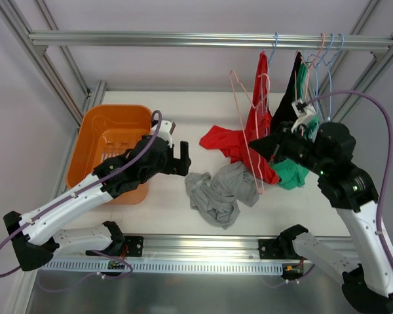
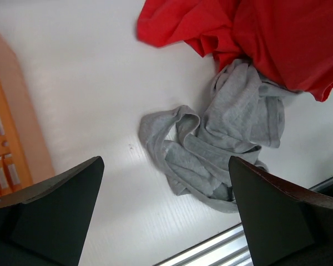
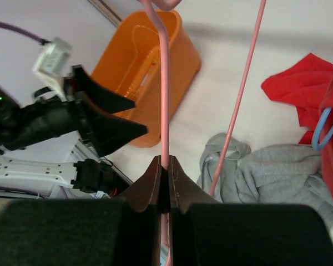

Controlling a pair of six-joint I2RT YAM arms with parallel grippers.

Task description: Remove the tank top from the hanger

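Observation:
The light grey tank top [image 1: 219, 193] lies crumpled on the white table, near the front edge. It also shows in the left wrist view [image 2: 227, 138] and the right wrist view [image 3: 272, 172]. The pale pink hanger [image 1: 244, 124] stands tilted above the table, its lower end by the tank top's right edge; I cannot tell whether they touch. My right gripper [image 1: 268, 152] is shut on one wire of the hanger [image 3: 164, 83], pinched at the fingertips of that gripper [image 3: 165, 163]. My left gripper [image 1: 183, 157] is open and empty, just left of the tank top, jaws wide apart [image 2: 164, 166].
An orange basket [image 1: 114, 144] sits at the left, under my left arm. A red garment [image 1: 239, 140] hangs from the top rail [image 1: 209, 40] and trails onto the table. Black [image 1: 288, 104] and green [image 1: 291, 173] garments and light blue hangers [image 1: 327, 55] are at the right.

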